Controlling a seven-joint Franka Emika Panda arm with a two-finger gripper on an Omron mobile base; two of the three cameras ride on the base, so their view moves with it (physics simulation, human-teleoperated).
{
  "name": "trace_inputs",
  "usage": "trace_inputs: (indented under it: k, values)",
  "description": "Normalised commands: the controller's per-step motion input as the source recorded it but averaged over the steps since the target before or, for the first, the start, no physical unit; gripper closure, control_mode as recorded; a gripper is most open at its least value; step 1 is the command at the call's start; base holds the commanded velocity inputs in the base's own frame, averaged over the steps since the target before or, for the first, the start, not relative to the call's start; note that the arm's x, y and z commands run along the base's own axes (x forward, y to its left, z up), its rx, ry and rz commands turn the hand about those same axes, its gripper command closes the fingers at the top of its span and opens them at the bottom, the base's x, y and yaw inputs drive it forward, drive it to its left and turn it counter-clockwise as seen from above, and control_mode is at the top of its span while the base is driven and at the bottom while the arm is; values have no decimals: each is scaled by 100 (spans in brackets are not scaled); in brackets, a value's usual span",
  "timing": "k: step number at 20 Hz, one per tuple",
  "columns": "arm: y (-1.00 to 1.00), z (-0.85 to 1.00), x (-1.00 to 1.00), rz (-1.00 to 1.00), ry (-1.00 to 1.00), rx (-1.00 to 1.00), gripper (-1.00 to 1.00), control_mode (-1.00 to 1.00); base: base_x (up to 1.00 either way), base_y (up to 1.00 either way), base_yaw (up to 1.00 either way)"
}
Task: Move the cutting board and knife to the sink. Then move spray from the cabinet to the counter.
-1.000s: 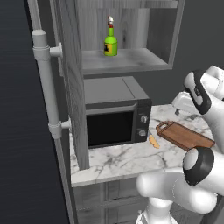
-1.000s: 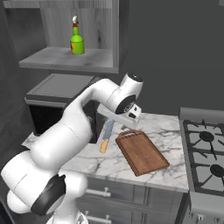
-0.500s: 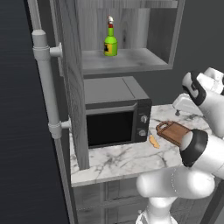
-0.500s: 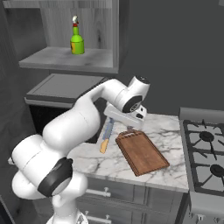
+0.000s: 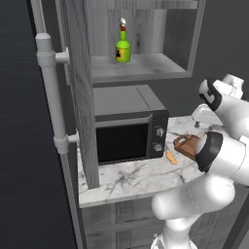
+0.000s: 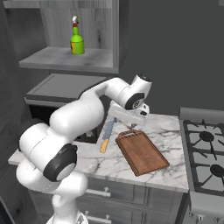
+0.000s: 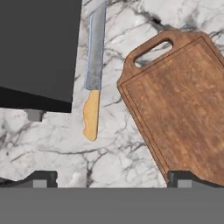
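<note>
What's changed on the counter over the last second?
The arm's elbow swung over toward the stove side and the gripper shifted slightly above the cutting board's handle end, jaws open and empty. The cutting board, knife and spray stayed put.

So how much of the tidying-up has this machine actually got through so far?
Nothing looks finished. The cutting board and knife both lie on the marble counter beside the microwave. The open gripper hangs over them, holding nothing. The green spray stands on the cabinet shelf. Every move is left.
</note>
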Motion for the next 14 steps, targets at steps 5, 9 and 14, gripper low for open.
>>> trace_inputs:
  k: [5, 9, 14]
  values:
    - [-8, -13, 17, 5, 0, -8, -100, -100, 0, 0, 0]
    - [-2, -21, 0, 5, -15, -4, -100, -100, 0, 0, 0]
    - [-2, -21, 1, 0, -11, -4, -100, -100, 0, 0, 0]
